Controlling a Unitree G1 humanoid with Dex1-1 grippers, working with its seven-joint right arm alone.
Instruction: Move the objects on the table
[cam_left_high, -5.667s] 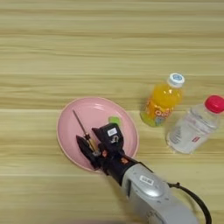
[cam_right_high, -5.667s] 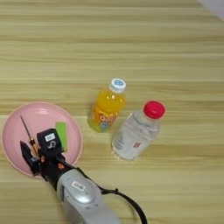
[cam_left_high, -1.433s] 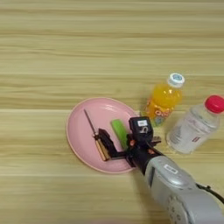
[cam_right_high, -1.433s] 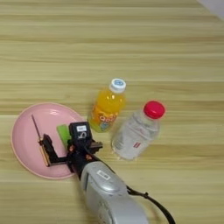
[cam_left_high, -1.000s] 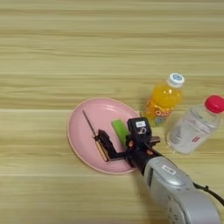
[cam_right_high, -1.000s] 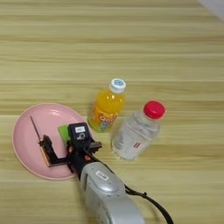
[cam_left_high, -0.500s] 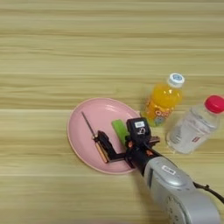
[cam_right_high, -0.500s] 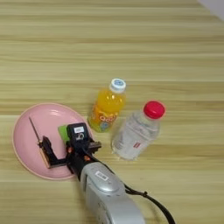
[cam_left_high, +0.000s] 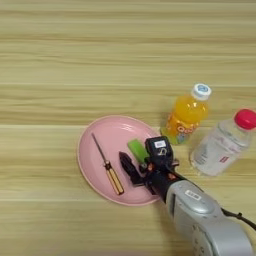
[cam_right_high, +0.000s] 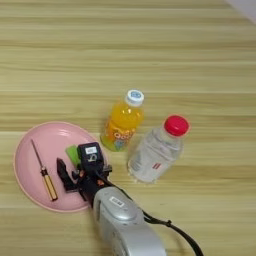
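A pink plate (cam_left_high: 95, 165) lies on the wooden table (cam_left_high: 60, 75), and both objects rest in it. The thin screwdriver (cam_left_high: 109, 169) with a yellow-brown handle lies on the plate's left half. The small green block (cam_left_high: 135, 148) sits right of the plate's middle. My right gripper (cam_left_high: 141, 159) hangs low over the plate's right half, open. One black finger (cam_left_high: 127, 167) is left of the block and the other (cam_left_high: 159, 151) is right of it. The block (cam_right_high: 73, 153) lies in the gap, and neither finger visibly touches it. The silver forearm (cam_right_high: 122, 220) comes in from the bottom edge.
An orange juice bottle (cam_left_high: 186, 116) with a white cap stands just right of the plate. A clear water bottle (cam_left_high: 220, 145) with a red cap stands beside it. Bare wood stretches across the far half and the left side.
Since the oldest frames the gripper has moved right, from over the screwdriver's handle to the green block. Over the last second one finger has moved off the screwdriver's handle, toward the block.
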